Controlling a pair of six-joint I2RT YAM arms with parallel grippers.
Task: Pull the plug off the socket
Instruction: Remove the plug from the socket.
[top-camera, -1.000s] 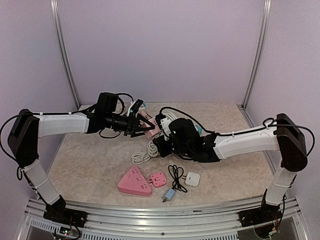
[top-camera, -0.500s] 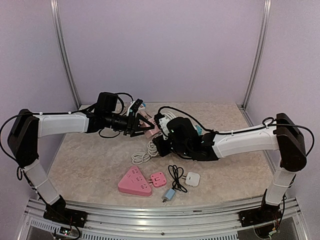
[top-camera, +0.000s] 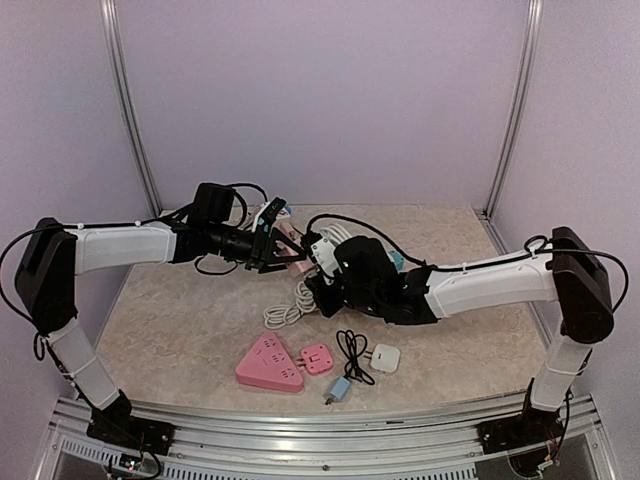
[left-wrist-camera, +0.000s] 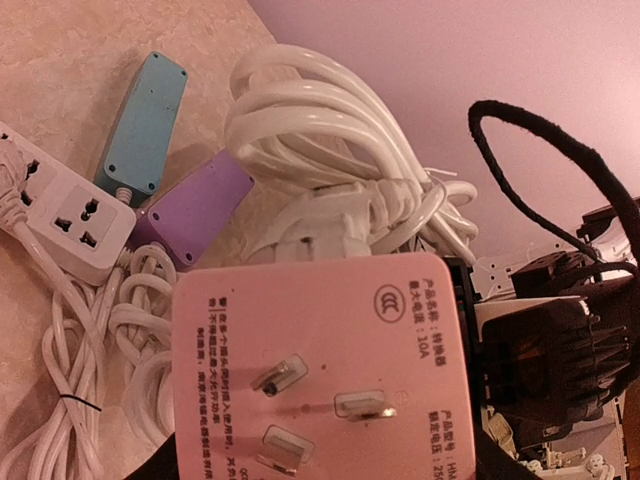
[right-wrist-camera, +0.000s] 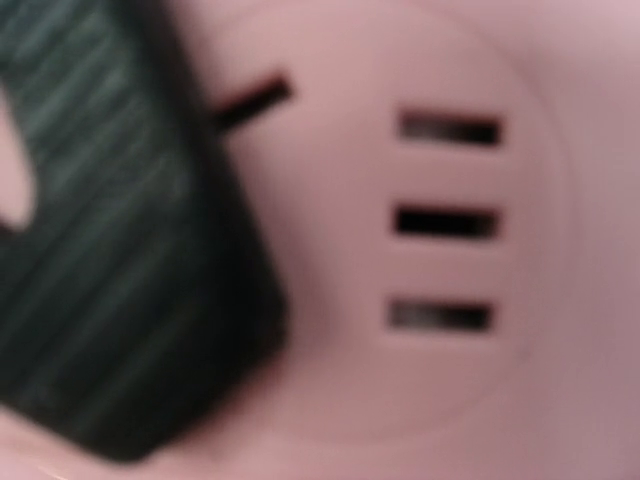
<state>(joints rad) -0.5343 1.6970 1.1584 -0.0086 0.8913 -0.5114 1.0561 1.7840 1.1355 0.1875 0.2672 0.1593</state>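
The pink adapter (left-wrist-camera: 320, 360) is held above the desk (top-camera: 170, 320) by the left pincer (top-camera: 280, 252), clamped by its sides with the three prongs turned toward the wrist cam. The right pincer (top-camera: 316, 266) is slightly open and pressed up against the adapter's slotted face, with one ribbed finger (right-wrist-camera: 120, 270) seen right beside the slots. Whether anything's pinched in it can't be told, tbh. A white cable bundle (left-wrist-camera: 330, 120) and a blue strip (left-wrist-camera: 145, 125) are seen lying on the desk behind.

I'm standing in what is looking like a robotics lab cell: lavender panels (top-camera: 320, 100) and aluminium posts (top-camera: 125, 110) are enclosing a stone-patterned table (top-camera: 180, 330), with a left arm (top-camera: 120, 248) and right arm (top-camera: 490, 282) sitting bolted to a metal rail (top-camera: 300, 425).
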